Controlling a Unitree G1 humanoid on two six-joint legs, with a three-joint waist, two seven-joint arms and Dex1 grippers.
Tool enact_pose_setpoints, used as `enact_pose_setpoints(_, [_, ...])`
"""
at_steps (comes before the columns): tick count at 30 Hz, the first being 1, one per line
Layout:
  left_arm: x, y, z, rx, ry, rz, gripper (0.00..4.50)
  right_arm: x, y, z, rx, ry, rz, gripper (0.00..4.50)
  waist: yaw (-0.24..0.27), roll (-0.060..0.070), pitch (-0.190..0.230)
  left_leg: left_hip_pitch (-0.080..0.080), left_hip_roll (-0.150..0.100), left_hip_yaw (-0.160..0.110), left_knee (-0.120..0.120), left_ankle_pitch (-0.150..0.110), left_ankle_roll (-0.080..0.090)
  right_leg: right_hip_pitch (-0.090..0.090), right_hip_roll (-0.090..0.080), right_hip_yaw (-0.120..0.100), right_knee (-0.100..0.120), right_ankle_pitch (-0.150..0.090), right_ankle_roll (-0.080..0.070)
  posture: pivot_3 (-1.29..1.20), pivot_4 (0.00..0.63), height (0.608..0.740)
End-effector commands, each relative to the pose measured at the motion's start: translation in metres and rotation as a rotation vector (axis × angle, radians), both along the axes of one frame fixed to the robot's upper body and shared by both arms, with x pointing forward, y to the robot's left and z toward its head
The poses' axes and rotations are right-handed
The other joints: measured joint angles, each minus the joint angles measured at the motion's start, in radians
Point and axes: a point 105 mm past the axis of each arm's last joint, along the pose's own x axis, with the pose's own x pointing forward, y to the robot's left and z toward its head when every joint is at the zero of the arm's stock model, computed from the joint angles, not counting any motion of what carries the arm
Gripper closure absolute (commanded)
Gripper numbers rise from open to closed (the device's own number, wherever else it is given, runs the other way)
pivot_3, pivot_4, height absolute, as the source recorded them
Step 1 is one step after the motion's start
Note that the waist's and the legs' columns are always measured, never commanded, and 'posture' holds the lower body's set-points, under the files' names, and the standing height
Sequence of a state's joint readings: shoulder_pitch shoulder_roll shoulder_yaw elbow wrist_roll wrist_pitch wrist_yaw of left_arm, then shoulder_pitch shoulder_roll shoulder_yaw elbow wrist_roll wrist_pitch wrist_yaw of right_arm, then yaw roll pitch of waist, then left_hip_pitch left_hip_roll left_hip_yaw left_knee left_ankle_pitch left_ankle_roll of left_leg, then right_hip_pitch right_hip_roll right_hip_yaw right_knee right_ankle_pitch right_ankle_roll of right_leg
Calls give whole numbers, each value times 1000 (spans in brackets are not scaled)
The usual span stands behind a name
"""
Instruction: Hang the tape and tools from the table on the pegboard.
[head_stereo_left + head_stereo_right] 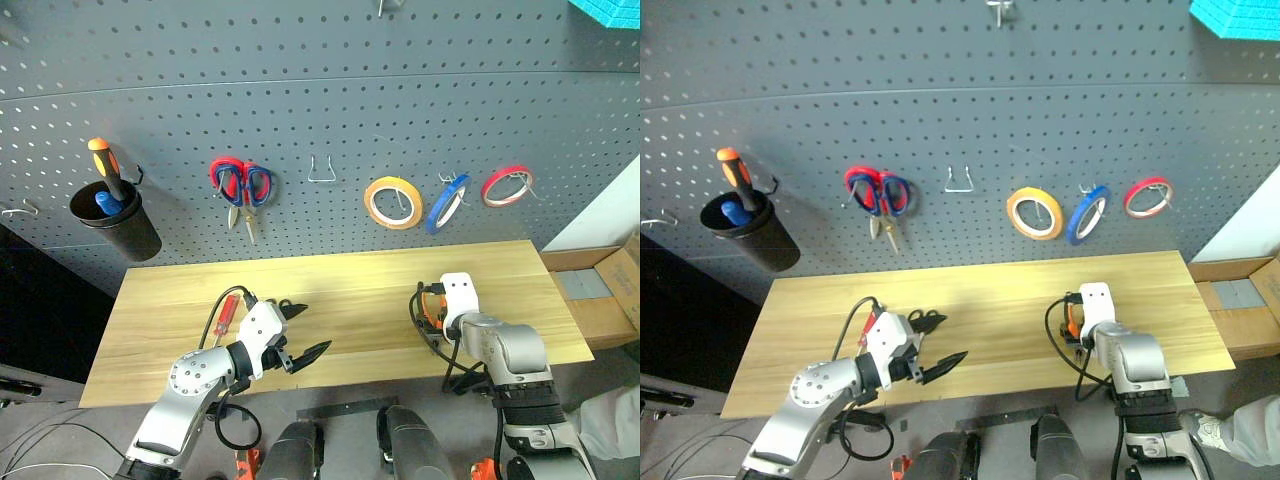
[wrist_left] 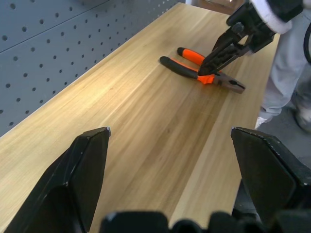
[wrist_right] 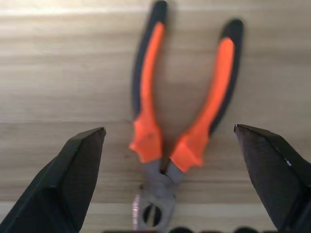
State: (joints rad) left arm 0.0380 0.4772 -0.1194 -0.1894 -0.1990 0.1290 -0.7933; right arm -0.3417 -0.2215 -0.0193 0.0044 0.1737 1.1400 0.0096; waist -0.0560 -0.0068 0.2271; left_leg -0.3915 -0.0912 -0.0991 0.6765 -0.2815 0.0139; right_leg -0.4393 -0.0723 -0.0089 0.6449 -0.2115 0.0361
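Observation:
Orange-and-black pliers (image 3: 167, 111) lie flat on the light wooden table (image 1: 360, 290), near its right front. My right gripper (image 3: 169, 128) hangs just above them, pointing down, open, one finger on each side of the handles. From the left wrist view its fingers (image 2: 218, 51) hover over the pliers (image 2: 187, 65). My left gripper (image 1: 315, 326) stands open above bare wood at the left front, holding nothing. A red-handled screwdriver (image 1: 227, 313) lies beside the left forearm. The blue tape (image 1: 447, 203) hangs on a hook of the grey pegboard (image 1: 320, 90).
On the pegboard hang red-and-blue scissors (image 1: 240, 185), a yellow tape ring (image 1: 392, 202), a red tape ring (image 1: 507, 186), a bare hook (image 1: 320, 170) and a black cup (image 1: 118, 225) holding an orange screwdriver. A cardboard box (image 1: 610, 290) and a person's leg (image 2: 286, 73) are past the table's right end.

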Motion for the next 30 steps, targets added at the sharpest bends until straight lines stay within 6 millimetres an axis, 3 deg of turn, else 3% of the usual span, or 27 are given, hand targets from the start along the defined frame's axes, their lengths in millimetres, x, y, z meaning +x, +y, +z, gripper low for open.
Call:
enact_pose_setpoints(1, [-1,-4,13,-14,-41,-17,235,10,0,6,-5,-31,-24,74,-1,0,1,0,0,0,0,0,0,0,0,0,0,0,0,-98,262,740])
enact_pose_setpoints(11, [-6,-5,16,-11,-44,-19,235,11,-5,-23,-5,54,-104,74,-1,0,2,1,0,0,0,0,0,0,1,0,0,0,0,-75,252,740])
enact_pose_setpoints(14, [-5,-4,17,-8,-48,-14,235,11,-7,-24,4,51,-118,637,-1,0,2,1,0,0,0,0,0,2,1,0,0,0,0,-73,250,740])
enact_pose_setpoints(19, [1,-3,23,-18,-67,-6,235,13,-4,-20,7,43,-90,2263,-1,0,2,5,0,0,0,0,0,5,1,0,-1,0,0,-82,244,740])
enact_pose_setpoints(20, [4,-3,26,-28,-75,3,235,14,-3,-15,13,27,-69,2468,0,0,2,5,0,0,0,0,0,5,1,0,0,0,1,-81,242,740])
enact_pose_setpoints(23, [11,-4,36,-80,-126,39,235,14,19,12,96,-49,109,2471,2,1,3,5,0,0,0,0,0,5,1,0,-1,-3,5,-85,239,740])
enact_pose_setpoints(27, [17,-3,59,-220,-258,138,235,-20,78,73,207,-265,656,2472,-2,2,8,-2,0,0,0,0,0,-2,0,0,-1,-1,3,-84,247,740])
enact_pose_setpoints(30, [16,16,80,-302,-362,283,235,-46,106,142,393,-490,898,2472,-8,-4,12,-2,3,0,-1,-1,0,-2,2,-1,-1,0,1,-77,251,740])
